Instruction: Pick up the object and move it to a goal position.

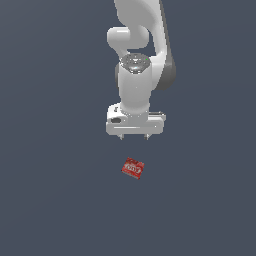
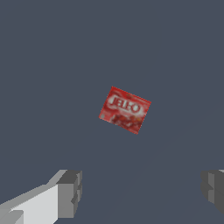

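The object is a small red box (image 1: 133, 168) with white lettering on its top face, lying flat on the dark grey floor. It also shows in the wrist view (image 2: 125, 110), turned at a slant. My white gripper (image 1: 133, 137) hangs above and behind the box, pointing down, apart from it. The jaws stand wide open and hold nothing. In the wrist view the two grey fingertips (image 2: 70, 192) sit far apart, with the gripper's midpoint (image 2: 142, 190) off to one side of the box.
The plain dark grey floor (image 1: 50, 200) spreads all round. The white arm (image 1: 142, 45) rises behind the gripper toward the top of the exterior view.
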Robot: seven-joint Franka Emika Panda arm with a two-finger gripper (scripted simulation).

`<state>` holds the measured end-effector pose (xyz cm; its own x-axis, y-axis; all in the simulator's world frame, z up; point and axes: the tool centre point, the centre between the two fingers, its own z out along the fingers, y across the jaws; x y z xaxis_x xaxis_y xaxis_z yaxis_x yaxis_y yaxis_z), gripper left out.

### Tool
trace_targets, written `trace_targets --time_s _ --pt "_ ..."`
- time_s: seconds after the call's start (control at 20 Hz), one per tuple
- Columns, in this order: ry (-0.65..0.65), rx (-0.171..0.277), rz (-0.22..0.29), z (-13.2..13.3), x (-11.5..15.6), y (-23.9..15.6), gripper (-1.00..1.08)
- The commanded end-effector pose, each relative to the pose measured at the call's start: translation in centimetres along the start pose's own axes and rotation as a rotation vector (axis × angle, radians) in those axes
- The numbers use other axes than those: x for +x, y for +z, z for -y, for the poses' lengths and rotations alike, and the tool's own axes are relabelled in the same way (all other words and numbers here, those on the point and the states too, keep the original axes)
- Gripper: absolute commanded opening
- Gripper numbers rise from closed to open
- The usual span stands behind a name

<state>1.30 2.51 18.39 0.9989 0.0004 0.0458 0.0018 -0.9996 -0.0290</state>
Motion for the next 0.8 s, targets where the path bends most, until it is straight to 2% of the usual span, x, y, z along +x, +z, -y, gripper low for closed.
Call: trace_targets --time_s 0.0,0.45,0.75 --pt "0.0 0.0 0.0 0.0 0.0 0.0 1.0" --pt "-0.028 0.002 0.027 2.0 -1.1 1.0 1.0" --pt "-0.027 0.002 0.029 2.1 -1.2 1.1 1.0"
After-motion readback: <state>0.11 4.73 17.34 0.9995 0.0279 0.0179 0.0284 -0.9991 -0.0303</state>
